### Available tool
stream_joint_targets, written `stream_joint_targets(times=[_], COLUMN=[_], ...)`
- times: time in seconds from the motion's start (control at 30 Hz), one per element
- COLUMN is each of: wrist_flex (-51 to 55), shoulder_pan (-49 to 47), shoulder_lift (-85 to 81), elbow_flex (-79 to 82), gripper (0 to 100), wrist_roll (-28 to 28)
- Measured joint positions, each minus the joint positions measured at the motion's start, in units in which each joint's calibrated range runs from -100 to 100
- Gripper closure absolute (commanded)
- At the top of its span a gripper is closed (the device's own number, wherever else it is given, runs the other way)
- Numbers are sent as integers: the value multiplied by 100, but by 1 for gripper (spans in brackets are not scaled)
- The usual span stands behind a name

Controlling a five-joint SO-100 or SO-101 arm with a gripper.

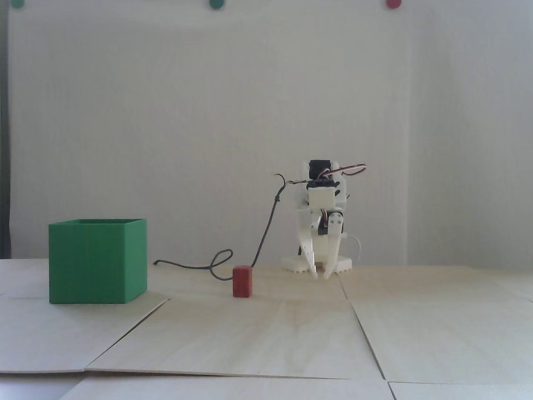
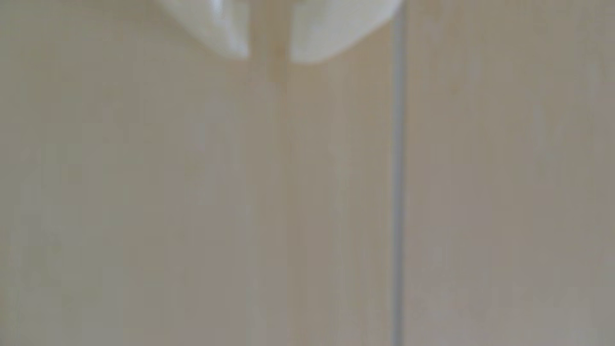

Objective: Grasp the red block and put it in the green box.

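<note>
In the fixed view the red block stands upright on the pale wooden table, to the right of the green box, which is open at the top. My white gripper points down at the table, further right of the block and apart from it. Its fingertips sit just above the surface with a narrow gap and nothing between them. The blurred wrist view shows only the two white fingertips at the top, the gripper slightly open over bare wood. Block and box are out of that view.
A dark cable loops on the table between the box and the arm's base, passing just behind the block. The table is made of wooden panels with seams. A white wall stands behind.
</note>
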Motion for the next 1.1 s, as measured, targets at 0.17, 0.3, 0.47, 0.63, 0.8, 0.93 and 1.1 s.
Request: stream_joint_targets(times=[0.17,0.3,0.47,0.63,0.8,0.93,1.1], wrist_flex=[0,-200,-807,-982,-1082,-1489,-1597], shoulder_pan=[-84,-84,23,-31,-313,-306,76], shoulder_lift=[0,0,-17,-25,42,1245,3371], elbow_flex=[0,0,-161,-680,-1361,-2372,-4064], gripper=[97,97,97,97,97,97,97], wrist_roll=[0,-5,-288,-719,-1033,-1053,-1069])
